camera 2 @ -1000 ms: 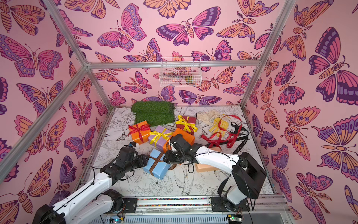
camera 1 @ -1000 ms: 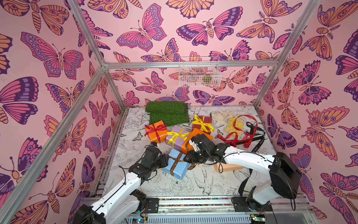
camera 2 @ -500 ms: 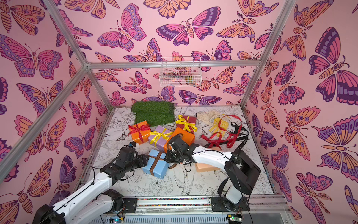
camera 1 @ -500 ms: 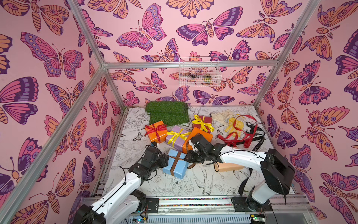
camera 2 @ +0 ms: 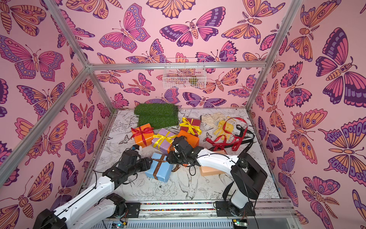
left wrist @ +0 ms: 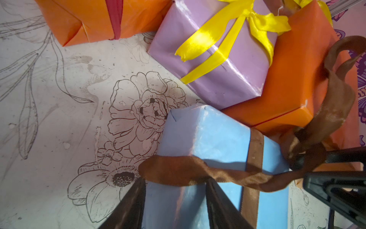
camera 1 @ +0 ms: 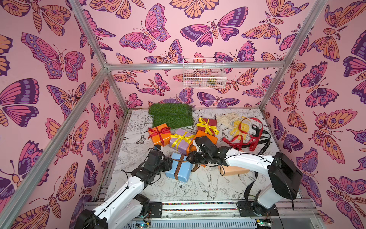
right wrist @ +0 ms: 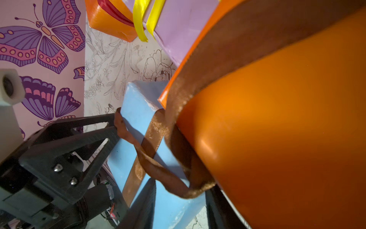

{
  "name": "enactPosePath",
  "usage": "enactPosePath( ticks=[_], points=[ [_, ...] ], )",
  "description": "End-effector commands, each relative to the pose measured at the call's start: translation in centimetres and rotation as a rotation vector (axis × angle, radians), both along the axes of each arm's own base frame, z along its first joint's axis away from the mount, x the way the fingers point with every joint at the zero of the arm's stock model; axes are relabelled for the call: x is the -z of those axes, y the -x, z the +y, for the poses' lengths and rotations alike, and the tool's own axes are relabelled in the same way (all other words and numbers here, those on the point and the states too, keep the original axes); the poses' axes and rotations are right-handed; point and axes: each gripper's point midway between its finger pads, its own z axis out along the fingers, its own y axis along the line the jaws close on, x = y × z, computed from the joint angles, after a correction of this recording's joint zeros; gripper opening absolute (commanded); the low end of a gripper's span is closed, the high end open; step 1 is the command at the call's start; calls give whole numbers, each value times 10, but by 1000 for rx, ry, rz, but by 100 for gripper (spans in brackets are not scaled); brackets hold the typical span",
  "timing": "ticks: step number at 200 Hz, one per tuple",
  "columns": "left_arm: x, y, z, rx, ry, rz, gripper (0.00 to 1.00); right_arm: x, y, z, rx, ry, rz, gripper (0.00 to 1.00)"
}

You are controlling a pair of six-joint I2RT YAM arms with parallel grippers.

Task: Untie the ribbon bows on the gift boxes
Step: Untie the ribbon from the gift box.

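Meanwhile, left gripper [left wrist: 174, 198] part open by the blue box [camera 1: 179, 168], right gripper [right wrist: 180, 200] unclear; wire basket [camera 1: 204, 59] holds something greenish [camera 1: 212, 80].

Only lettering in scene: pale capitals printed lengthwise along black ribbon [camera 1: 264, 147]. Ribbon lies loose on worktop [camera 1: 178, 190], close to right wall, tangled with red ribbon [camera 1: 237, 140]. Printed stretch runs diagonally toward front, ending at cut tip. Same stretch seen in both top views [camera 2: 250, 145]. Characters small and blurred; group at tip seems to begin "LO", second group further up strip not legible as word. Brand or phrase cannot be made out. Wrist views: no readable text.
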Motion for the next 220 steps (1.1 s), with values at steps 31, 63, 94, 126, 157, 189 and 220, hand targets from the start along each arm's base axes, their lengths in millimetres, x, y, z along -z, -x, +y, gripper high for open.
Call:
enactPosePath(
  ticks=[31, 63, 94, 126, 157, 189, 220],
  points=[
    [3, 1, 1, 14, -12, -2, 52, -24, -22, 12, 26, -44, -88, 48],
    [3, 0, 1, 13, -11, -5, 52, -30, -28, 20, 20, -63, -105, 38],
    [4, 0, 1, 13, -14, -1, 52, -31, -32, 24, 14, -66, -118, 28],
    [5, 0, 1, 14, -14, 0, 52, -28, -32, 27, 5, -68, -107, 22],
    [5, 0, 2, 13, -16, -2, 52, -24, -30, 29, 0, -70, -93, 17],
    [5, 0, 2, 13, -18, -3, 52, -33, -29, 37, -35, -126, -111, 2],
    [5, 1, 2, 15, -15, -6, 52, -69, -31, 53, -100, -245, -167, 0]
  ],
)
